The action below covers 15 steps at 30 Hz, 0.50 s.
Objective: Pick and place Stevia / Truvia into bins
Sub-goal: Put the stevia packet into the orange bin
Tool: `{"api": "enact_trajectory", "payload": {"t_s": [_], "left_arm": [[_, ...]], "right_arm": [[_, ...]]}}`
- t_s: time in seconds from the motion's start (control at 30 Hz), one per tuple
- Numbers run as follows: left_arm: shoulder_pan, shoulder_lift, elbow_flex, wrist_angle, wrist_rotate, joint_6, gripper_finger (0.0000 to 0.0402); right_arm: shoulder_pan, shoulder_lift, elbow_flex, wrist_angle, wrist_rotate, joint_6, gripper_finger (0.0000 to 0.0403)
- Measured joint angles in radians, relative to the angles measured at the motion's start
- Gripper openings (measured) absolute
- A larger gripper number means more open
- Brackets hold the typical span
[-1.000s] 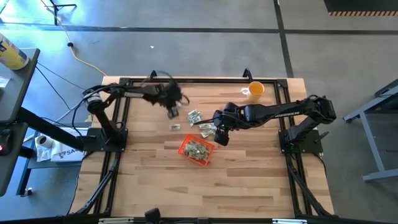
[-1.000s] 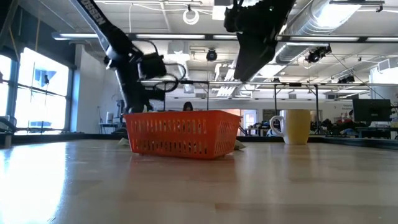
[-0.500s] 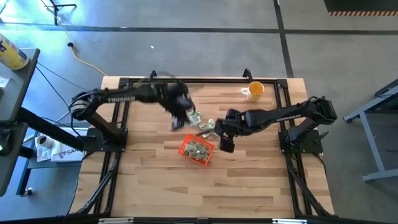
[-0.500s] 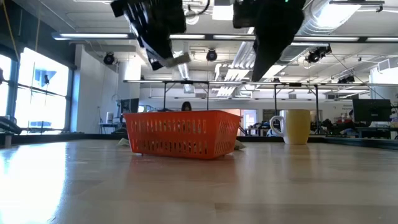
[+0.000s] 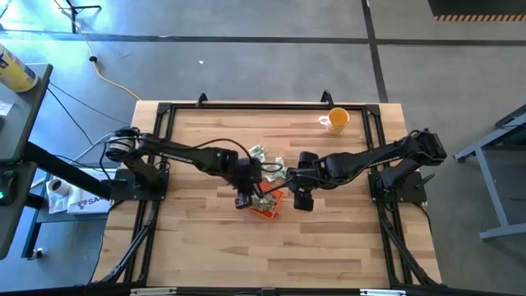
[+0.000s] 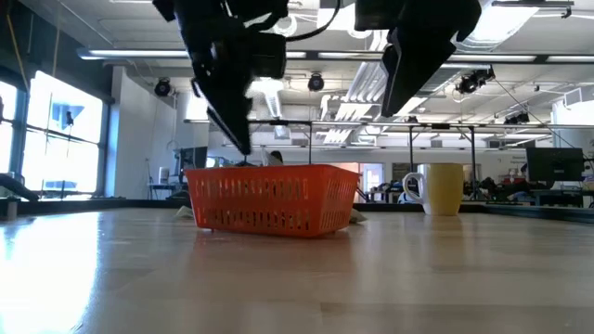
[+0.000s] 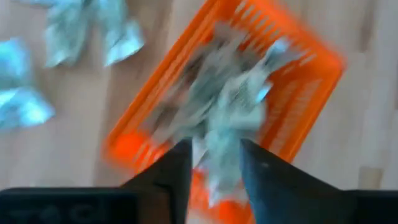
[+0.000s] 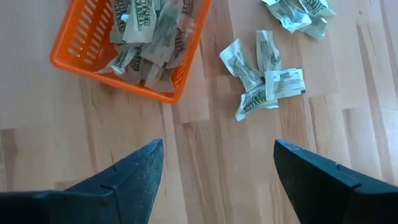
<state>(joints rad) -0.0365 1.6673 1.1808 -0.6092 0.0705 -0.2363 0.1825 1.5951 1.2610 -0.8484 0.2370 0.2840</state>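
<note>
We are looking down on the wooden counter (image 5: 197, 238), where the orange bin (image 5: 266, 203) is sitting near the centre, partly covered by the left arm. The left tool (image 5: 244, 196) is hanging directly over the bin; in its wrist view the fingers (image 7: 177, 168) are standing a little apart with a blurred sachet (image 7: 219, 155) between them, but we cannot tell whether they are pinching it or letting it go. Below it the bin (image 7: 292, 93) is holding a heap of Stevia / Truvia sachets (image 7: 211, 81).

The right tool (image 5: 302, 197) is hovering at about three o'clock from the bin, just beside it, above bare wood. Its fingers (image 8: 130, 171) are spread wide and are carrying nothing. From that wrist we are seeing the bin (image 8: 81, 65) with sachets piled inside (image 8: 146, 31), and a small cluster of loose sachets (image 8: 261, 78) lying on the counter apart from it.

In the high view more loose sachets (image 5: 261, 154) are lying at roughly twelve o'clock from the bin. A yellow mug (image 5: 337, 120) is standing at about two o'clock, well apart, near the far edge.

In the low view the bin (image 6: 272, 199) is resting flat on the counter, with both arms coming down above it and the mug (image 6: 443, 188) standing off to one side.
</note>
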Motion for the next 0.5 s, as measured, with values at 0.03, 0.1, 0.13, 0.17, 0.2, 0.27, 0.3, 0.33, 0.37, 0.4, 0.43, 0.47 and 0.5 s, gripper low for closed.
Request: {"api": "enact_trajectory", "payload": {"t_s": [0.03,0.1,0.13,0.17,0.2,0.27,0.3,0.33,0.37,0.4,0.43,0.47,0.5], "left_arm": [[0.004,-0.010,0.015,-0.067,-0.024,0.008,0.0179],[0.016,-0.036,0.039,-0.194,-0.111,0.025,0.0204],[0.024,-0.050,0.038,-0.256,-0.159,0.029,0.0214],[0.040,-0.062,0.030,-0.309,-0.193,0.042,0.0224],[0.059,-0.072,0.018,-0.341,-0.205,0.063,0.0232],[0.111,-0.085,-0.019,-0.344,-0.206,0.127,0.0243],[0.138,-0.088,-0.044,-0.332,-0.190,0.165,0.0246],[0.163,-0.089,-0.068,-0.313,-0.163,0.201,0.0248],[0.182,-0.088,-0.096,-0.277,-0.143,0.231,0.0249],[0.197,-0.086,-0.125,-0.236,-0.129,0.262,0.0249],[0.206,-0.080,-0.153,-0.200,-0.124,0.300,0.0249],[0.215,-0.074,-0.181,-0.165,-0.123,0.334,0.0250],[0.225,-0.071,-0.207,-0.132,-0.120,0.361,0.0250]], "right_arm": [[0.000,0.000,0.000,-0.002,0.001,-0.007,0.0295],[0.000,0.000,0.000,-0.005,0.001,-0.020,0.0295],[0.000,0.000,0.000,-0.005,0.000,-0.026,0.0295],[-0.003,0.000,0.000,-0.005,0.000,-0.030,0.0295],[-0.007,0.000,0.000,-0.004,0.001,-0.035,0.0295],[-0.020,0.000,0.000,0.001,0.002,-0.045,0.0295],[-0.027,-0.001,0.000,0.004,0.004,-0.048,0.0295],[-0.034,-0.001,0.000,0.009,0.007,-0.049,0.0295],[-0.041,-0.001,0.000,0.013,0.007,-0.049,0.0295],[-0.049,-0.001,0.000,0.015,0.008,-0.049,0.0295],[-0.056,-0.001,0.000,0.018,0.007,-0.049,0.0295],[-0.063,-0.001,0.000,0.022,0.006,-0.049,0.0295],[-0.069,-0.001,0.000,0.027,0.004,-0.048,0.0295]]}}
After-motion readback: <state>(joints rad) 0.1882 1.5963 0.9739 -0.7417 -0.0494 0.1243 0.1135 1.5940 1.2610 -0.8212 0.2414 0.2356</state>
